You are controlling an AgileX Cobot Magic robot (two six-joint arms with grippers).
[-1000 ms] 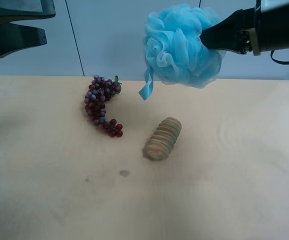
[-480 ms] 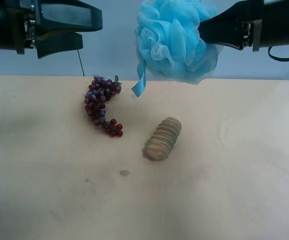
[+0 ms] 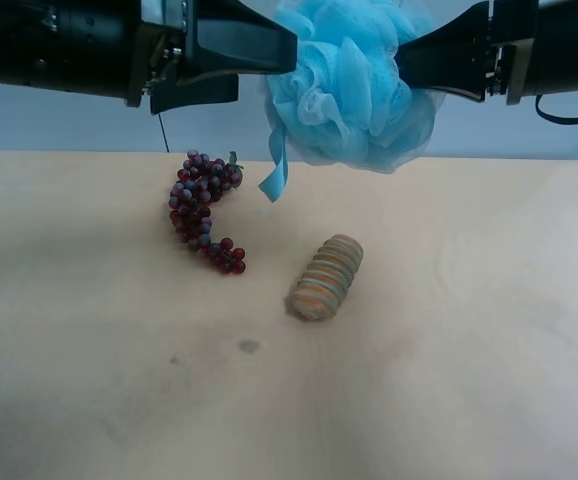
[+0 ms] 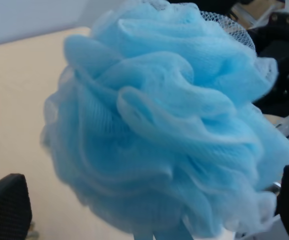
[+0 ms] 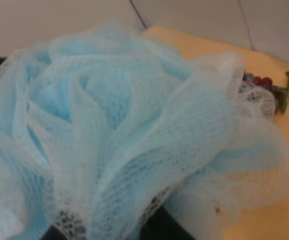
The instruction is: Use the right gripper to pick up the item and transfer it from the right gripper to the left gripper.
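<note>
Bath pouf (image 3: 349, 85) hangs high above the table (image 3: 489, 380), clenched in our right tool (image 3: 407, 66). Our left tool (image 3: 267, 72) has just swung in, spread wide against its side. We judge closing comes next.

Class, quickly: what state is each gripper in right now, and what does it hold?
Left gripper: open, close to the bath pouf, holding nothing.
Right gripper: shut on the bath pouf.

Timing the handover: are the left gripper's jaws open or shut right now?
Open. On the left gripper, the jaws stand wide apart, the pouf between them in the left wrist view.
</note>
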